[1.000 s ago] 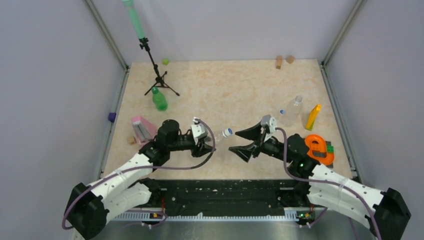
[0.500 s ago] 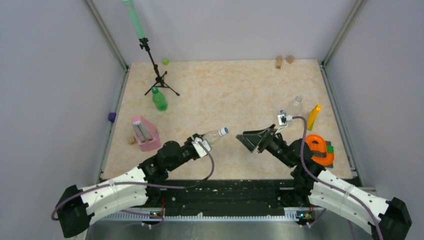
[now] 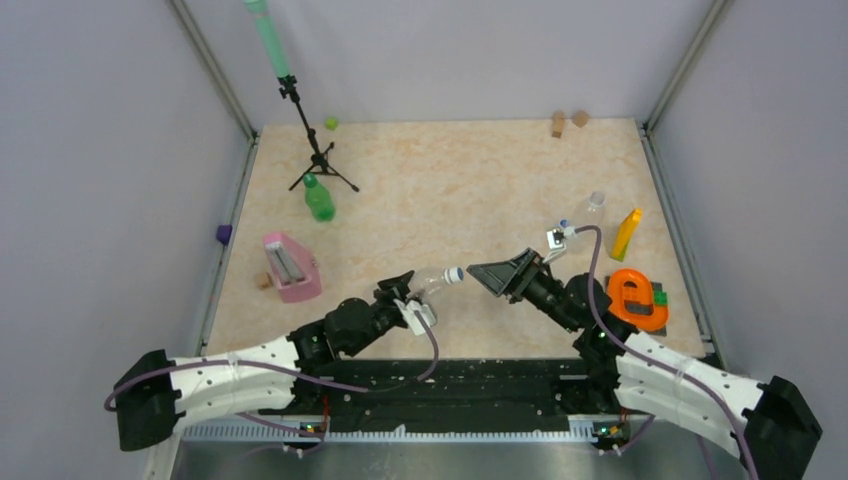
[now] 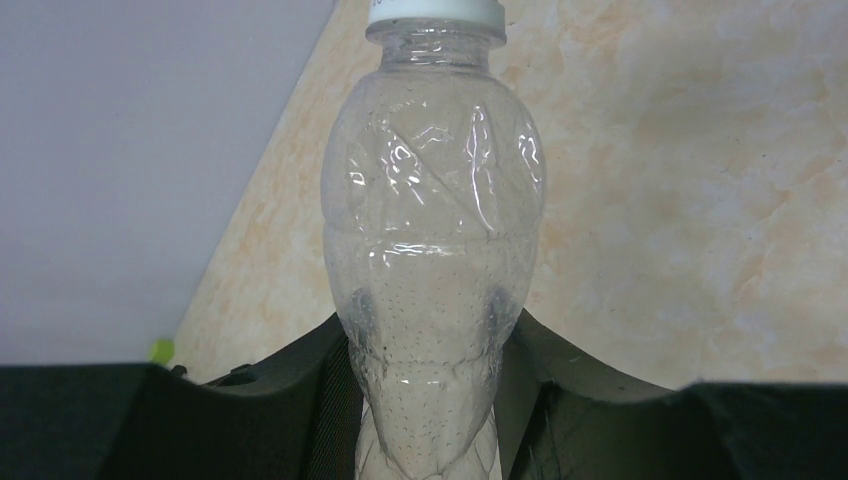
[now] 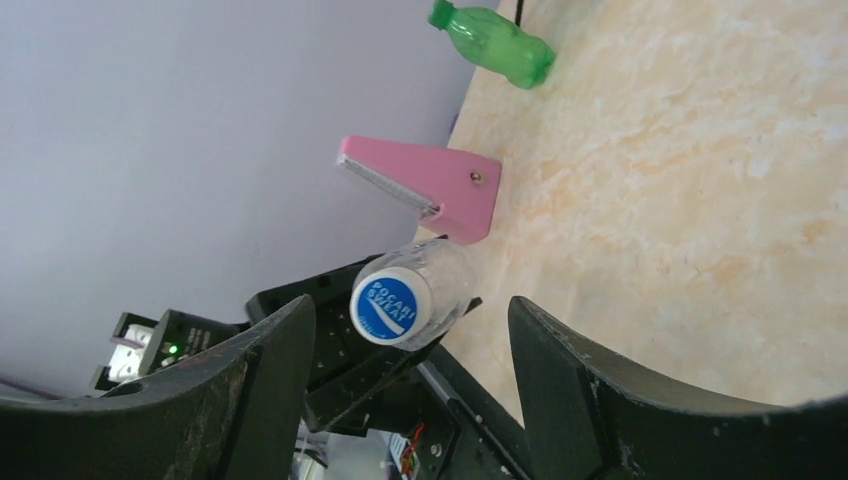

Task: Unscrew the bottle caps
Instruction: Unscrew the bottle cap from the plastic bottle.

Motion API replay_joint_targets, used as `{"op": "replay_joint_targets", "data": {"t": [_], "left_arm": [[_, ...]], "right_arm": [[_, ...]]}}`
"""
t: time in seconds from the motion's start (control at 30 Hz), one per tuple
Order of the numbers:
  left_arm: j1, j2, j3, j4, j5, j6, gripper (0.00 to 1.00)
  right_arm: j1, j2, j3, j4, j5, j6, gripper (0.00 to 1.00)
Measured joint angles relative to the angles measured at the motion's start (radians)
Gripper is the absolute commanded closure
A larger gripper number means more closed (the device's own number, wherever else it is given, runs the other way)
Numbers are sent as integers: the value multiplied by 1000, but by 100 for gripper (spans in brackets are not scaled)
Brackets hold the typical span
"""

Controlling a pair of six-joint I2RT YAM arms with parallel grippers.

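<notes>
From above, the left arm (image 3: 235,362) reaches low from the near-left corner toward the middle of the near edge of the tabletop (image 3: 450,180). The left fingers (image 3: 398,284) are clamped on a clear bottle (image 3: 430,282) held off the surface, its blue cap (image 3: 454,273) pointing right. The right arm (image 3: 680,385) comes in from the near-right corner, and the right fingers (image 3: 500,272) are spread apart with their tips just beside that cap. A green bottle (image 3: 319,199) is near the left edge beside a black tripod (image 3: 318,160), with a pink wedge (image 3: 290,266) nearer along that edge. A second clear bottle (image 3: 596,203), partly hidden by the right wrist, and a yellow block (image 3: 626,232) are near the right edge. An orange object (image 3: 636,298) sits just beside the right arm. 2 wooden blocks (image 3: 558,124) and a lime-green lump (image 3: 331,123) lie along the far edge.

In the left wrist view, the clear bottle (image 4: 430,250) fills the middle, its lower body pinched between the 2 left fingers (image 4: 300,420). Only the pale side of the blue cap (image 4: 434,10) shows, at the top edge.

In the right wrist view, the blue cap (image 5: 386,306) faces the camera between the 2 spread right fingers (image 5: 250,390) and touches neither. The clear bottle (image 5: 445,275) runs back into the dark left fingers (image 5: 340,355). Beyond them are the pink wedge (image 5: 430,185) and the green bottle (image 5: 500,48).
</notes>
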Motion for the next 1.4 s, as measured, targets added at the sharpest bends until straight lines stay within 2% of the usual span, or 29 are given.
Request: {"op": "replay_joint_targets", "data": {"t": [0.33,0.43,0.73,0.83,0.93,1.1,1.17,1.23,1.3,1.4], "left_arm": [[-59,71,0,15,-79,62,100],[-70,85,0,15,-103,77,100],[-85,106,11,16,-143,104,100],[-87,107,11,14,-151,105,100],[-88,111,11,14,-155,104,100],[-89,110,13,13,-157,97,100],[-90,109,17,6,-153,72,100],[-87,102,30,-24,-135,31,100],[-50,79,48,-69,-53,-32,100],[107,31,77,-132,231,-144,100]], "right_arm": [[0,163,3,61,-47,59,36],[0,176,3,89,-59,73,43],[0,262,3,131,-94,92,56],[0,280,3,145,-111,94,68],[0,281,4,153,-117,89,89],[0,277,4,159,-127,63,99],[-1,270,4,165,-144,21,100],[-6,255,4,167,-172,-54,100],[-8,226,8,163,-204,-157,100],[-11,192,55,122,-269,-355,100]]}}
